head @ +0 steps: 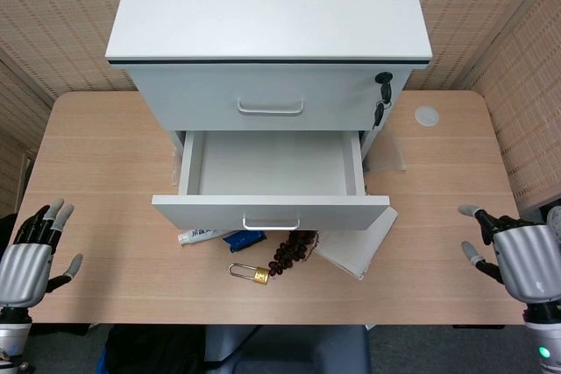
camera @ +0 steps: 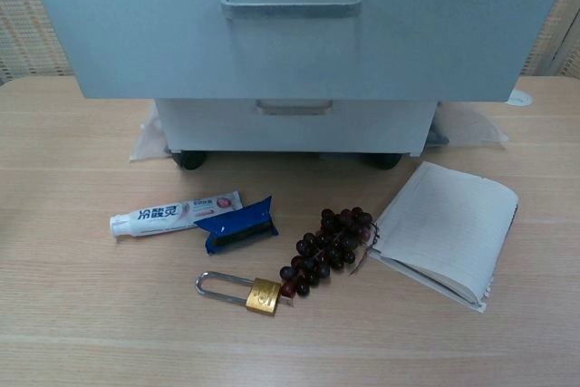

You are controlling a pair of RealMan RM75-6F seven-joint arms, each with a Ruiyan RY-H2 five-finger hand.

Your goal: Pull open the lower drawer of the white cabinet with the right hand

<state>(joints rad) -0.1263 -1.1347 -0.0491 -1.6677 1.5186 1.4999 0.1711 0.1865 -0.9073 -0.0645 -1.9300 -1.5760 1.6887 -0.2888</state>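
Although the lower drawer (head: 271,181) is already pulled far out of the white cabinet (head: 269,41) toward the front edge of the table (head: 105,172), little risk is seen. The right hand (head: 517,256) is held open and empty at the right front corner, the left hand (head: 31,256) likewise at the left. If the overhanging drawer is bumped, the cabinet may be tipped or rolled.

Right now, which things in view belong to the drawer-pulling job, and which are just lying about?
Job: white cabinet; its pulled-out lower drawer; right hand, open at the table's right edge.

Lying about: toothpaste tube, blue wrapper, brass padlock, dark grapes, open notebook.
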